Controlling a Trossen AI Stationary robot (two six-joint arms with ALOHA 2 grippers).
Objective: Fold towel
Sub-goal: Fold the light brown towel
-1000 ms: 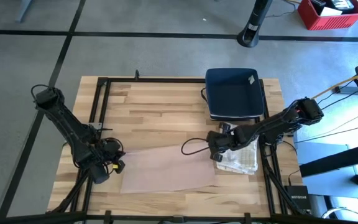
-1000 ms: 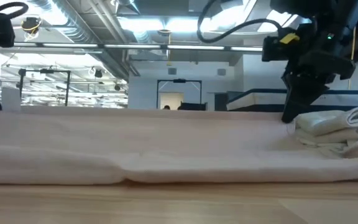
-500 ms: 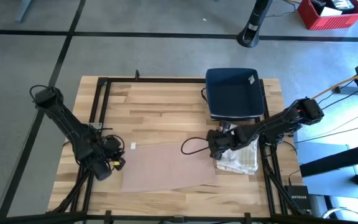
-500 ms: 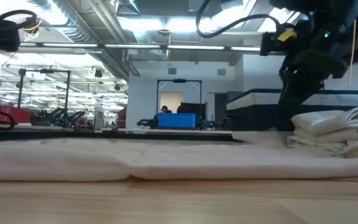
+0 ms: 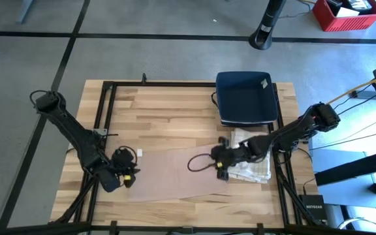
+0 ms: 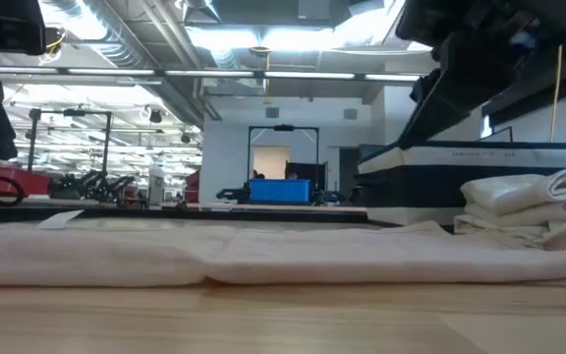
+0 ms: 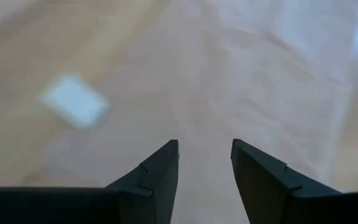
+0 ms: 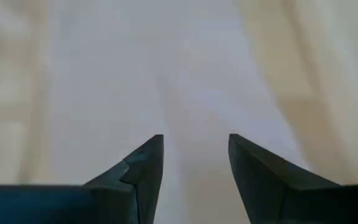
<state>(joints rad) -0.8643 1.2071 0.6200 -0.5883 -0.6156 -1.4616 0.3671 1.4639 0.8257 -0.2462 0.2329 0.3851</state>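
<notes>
Towel [image 5: 175, 175] lies flat, long axis left-right; both grippers open, empty

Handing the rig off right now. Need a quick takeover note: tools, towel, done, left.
Left tool: open, empty, over the towel's left end.
Right tool: open, empty, over the towel's right end.
Towel: pinkish, flat on the wooden table, one fold in, doubled edge visible in the low view.
Beside it on the right: stack of folded white towels; dark blue tray behind that.
Done: one fold laid down, cloth let go.
Left: likely regrasp for the next fold, then probably move it to the stack.
</notes>
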